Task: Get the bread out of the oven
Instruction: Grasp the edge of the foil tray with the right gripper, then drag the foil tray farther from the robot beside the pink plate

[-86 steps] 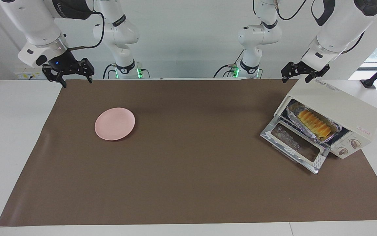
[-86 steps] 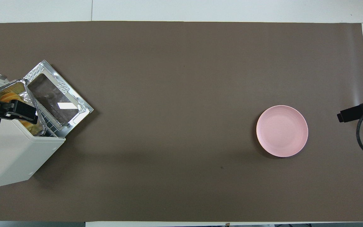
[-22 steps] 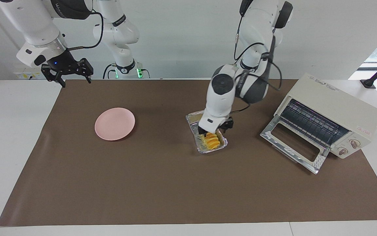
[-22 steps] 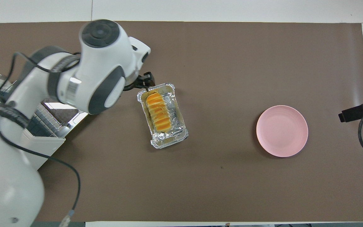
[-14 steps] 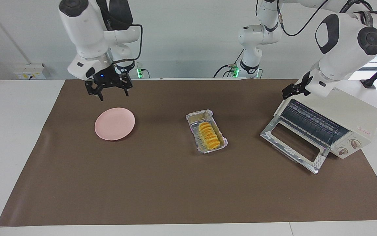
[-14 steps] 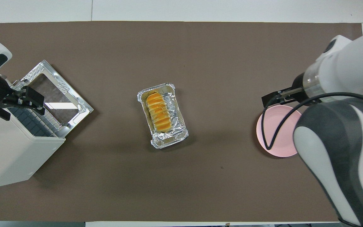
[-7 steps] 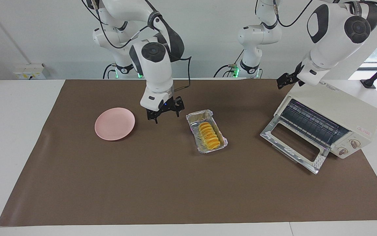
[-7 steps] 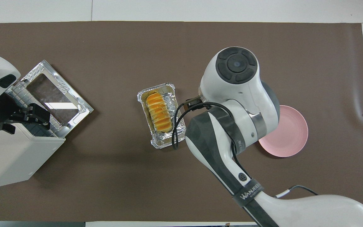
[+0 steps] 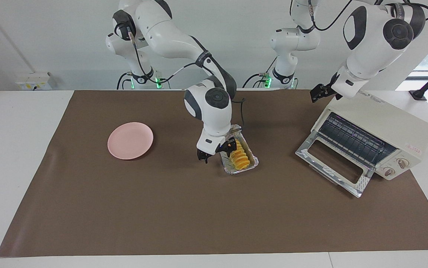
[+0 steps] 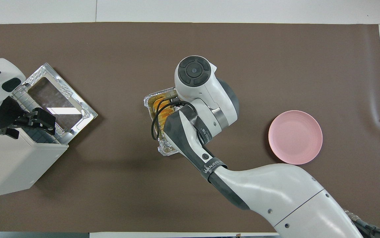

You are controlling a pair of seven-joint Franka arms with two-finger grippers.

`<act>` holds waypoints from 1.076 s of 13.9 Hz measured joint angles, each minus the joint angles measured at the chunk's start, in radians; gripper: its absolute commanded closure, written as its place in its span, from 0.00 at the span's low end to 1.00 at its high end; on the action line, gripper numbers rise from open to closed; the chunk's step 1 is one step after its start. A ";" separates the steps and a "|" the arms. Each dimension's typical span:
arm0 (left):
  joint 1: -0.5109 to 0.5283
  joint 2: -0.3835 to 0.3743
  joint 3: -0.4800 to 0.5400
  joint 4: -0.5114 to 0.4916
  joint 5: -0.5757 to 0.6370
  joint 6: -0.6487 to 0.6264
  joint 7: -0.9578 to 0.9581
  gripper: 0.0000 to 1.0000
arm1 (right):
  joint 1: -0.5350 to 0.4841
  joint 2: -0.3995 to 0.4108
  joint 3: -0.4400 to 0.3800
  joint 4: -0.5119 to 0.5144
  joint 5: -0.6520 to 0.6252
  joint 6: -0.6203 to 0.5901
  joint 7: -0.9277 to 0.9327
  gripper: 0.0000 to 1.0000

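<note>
The bread (image 9: 242, 159) lies in a silver foil tray (image 9: 242, 171) on the brown mat mid-table, outside the oven (image 9: 381, 119). The oven stands at the left arm's end with its door (image 9: 333, 167) dropped open and its rack bare. My right gripper (image 9: 216, 151) is open, low over the tray end farther from the robots. One finger is at the bread, the other outside the tray on the plate's side. In the overhead view the right arm hides most of the tray (image 10: 165, 150); a little bread (image 10: 159, 106) shows. My left gripper (image 9: 320, 93) is open and waits over the oven's top edge, also seen from overhead (image 10: 28, 127).
A pink plate (image 9: 130, 140) lies on the mat toward the right arm's end, also seen from overhead (image 10: 295, 137). The open oven door (image 10: 57, 99) juts toward the table's middle. The oven body (image 10: 8, 165) fills the corner at the left arm's end.
My right gripper has moved from between the plate and the tray to over the tray and come down at the bread. The left gripper has barely shifted.
</note>
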 measured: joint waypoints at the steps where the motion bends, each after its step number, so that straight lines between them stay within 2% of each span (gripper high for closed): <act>1: 0.000 0.000 0.002 0.000 0.000 0.001 0.000 0.00 | 0.003 0.007 0.000 0.001 0.000 0.010 0.000 0.00; 2: 0.000 0.000 0.004 0.000 0.000 0.003 0.000 0.00 | 0.006 0.013 0.000 0.001 0.000 0.025 0.000 0.00; 3: 0.000 -0.001 0.004 0.000 0.000 0.004 0.000 0.00 | 0.010 0.021 0.000 0.000 0.000 0.038 0.000 0.05; 4: 0.000 -0.003 0.004 0.001 0.000 0.004 0.000 0.00 | 0.018 0.034 0.000 0.000 -0.001 0.050 0.000 0.18; 5: 0.000 -0.005 0.004 0.001 0.000 0.005 0.000 0.00 | 0.030 0.050 0.000 0.000 -0.002 0.061 0.000 0.45; 6: 0.000 -0.007 0.005 0.001 0.000 0.005 0.000 0.00 | 0.039 0.062 -0.001 0.000 -0.006 0.066 0.000 0.81; 7: 0.000 -0.008 0.005 0.001 0.000 0.005 0.000 0.00 | 0.043 0.067 -0.003 0.001 -0.012 0.066 0.000 1.00; 15: 0.000 -0.008 0.005 0.001 0.000 0.006 -0.001 0.00 | 0.041 0.067 -0.011 0.016 -0.013 0.061 0.000 1.00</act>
